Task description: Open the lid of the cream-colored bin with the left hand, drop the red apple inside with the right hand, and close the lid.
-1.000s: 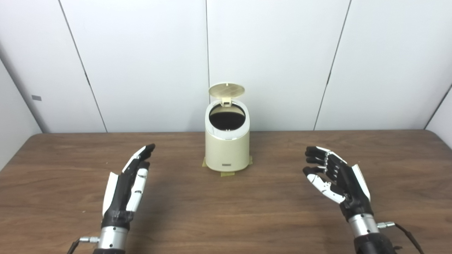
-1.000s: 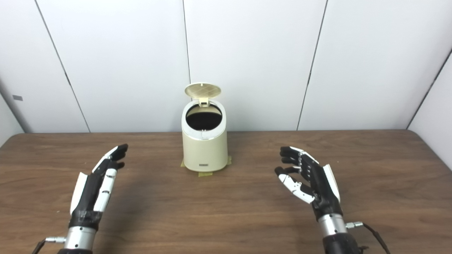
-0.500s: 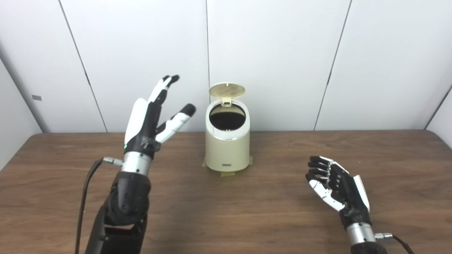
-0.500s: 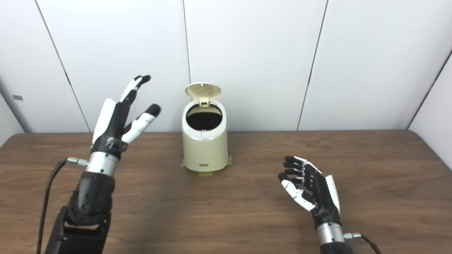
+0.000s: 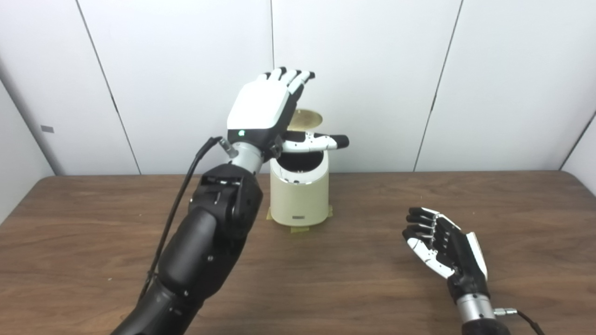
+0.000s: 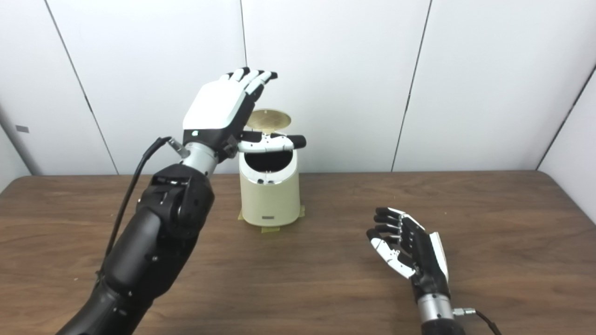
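The bin stands at the table's 12 o'clock, lid upright. The left hand, fingers spread and empty, hovers beside the lid, far nearer than the empty, released right hand. No apple shows.

Cream-colored bin standing on the wooden surface, lid tipped up. Left hand raised beside the lid, fingers spread, thumb across the opening. Right hand low above the surface, fingers apart, holding nothing.
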You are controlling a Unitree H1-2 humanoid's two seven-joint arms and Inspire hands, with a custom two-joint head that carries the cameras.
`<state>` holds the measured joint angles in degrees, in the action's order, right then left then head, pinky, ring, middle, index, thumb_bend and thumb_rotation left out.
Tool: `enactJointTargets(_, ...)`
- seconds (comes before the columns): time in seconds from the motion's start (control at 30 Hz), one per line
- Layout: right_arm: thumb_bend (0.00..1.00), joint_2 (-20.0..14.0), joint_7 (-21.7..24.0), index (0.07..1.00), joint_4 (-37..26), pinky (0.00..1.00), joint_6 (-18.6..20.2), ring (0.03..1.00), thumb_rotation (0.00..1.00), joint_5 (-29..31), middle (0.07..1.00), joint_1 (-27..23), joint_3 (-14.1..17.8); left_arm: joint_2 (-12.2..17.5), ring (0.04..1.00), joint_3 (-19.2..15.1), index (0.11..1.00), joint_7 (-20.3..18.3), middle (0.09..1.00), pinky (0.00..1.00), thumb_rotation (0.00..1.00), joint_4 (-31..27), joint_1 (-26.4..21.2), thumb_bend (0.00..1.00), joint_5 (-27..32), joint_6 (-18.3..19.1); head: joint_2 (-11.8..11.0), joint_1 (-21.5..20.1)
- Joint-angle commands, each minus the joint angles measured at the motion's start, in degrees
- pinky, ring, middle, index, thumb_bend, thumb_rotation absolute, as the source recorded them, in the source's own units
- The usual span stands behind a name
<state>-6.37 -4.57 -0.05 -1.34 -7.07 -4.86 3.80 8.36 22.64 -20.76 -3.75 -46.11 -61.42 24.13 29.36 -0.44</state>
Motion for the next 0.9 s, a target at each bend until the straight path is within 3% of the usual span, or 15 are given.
enactJointTargets(0.0,0.22,-0.12,-0.02,0.694,-2.23,0.55,-0.83,0.675,0.32,0.18,0.706,-1.28,0.16,-0.33,1.000,0.05,0.894,-0.89,0.920,1.00,0.89,1.11,-5.51,1.00,-2.41,1.22,0.05,-0.05)
enactJointTargets(0.23,0.22,0.02,0.12,0.695,-3.71,0.55,1.66,0.670,0.30,-0.66,0.702,-1.01,-0.28,-1.23,1.000,0.06,0.891,-3.27,0.919,1.00,0.88,7.19,-9.56,1.00,-4.26,2.65,0.10,-0.29)
enactJointTargets(0.4,0.21,-0.14,0.36,0.687,-3.42,0.55,0.60,0.666,0.31,-0.61,0.695,-0.88,-0.62,-1.05,1.000,0.19,0.893,-6.12,0.915,1.00,0.91,10.40,-10.59,1.00,-5.87,2.69,0.20,-0.16)
enactJointTargets(0.7,0.24,-0.53,0.47,0.661,-2.79,0.51,-0.01,0.623,0.37,-1.29,0.663,-1.00,-1.26,-0.92,1.000,-0.12,0.885,-6.90,0.918,1.00,0.92,9.97,-8.77,1.00,-5.49,2.71,0.16,-0.38)
enactJointTargets(0.87,0.24,-0.36,0.52,0.665,-3.06,0.52,0.99,0.633,0.37,-0.95,0.670,-1.09,-1.18,-0.72,0.995,0.31,0.830,-8.27,0.853,1.00,0.94,9.03,-7.73,1.00,-5.85,2.66,0.10,-0.41)
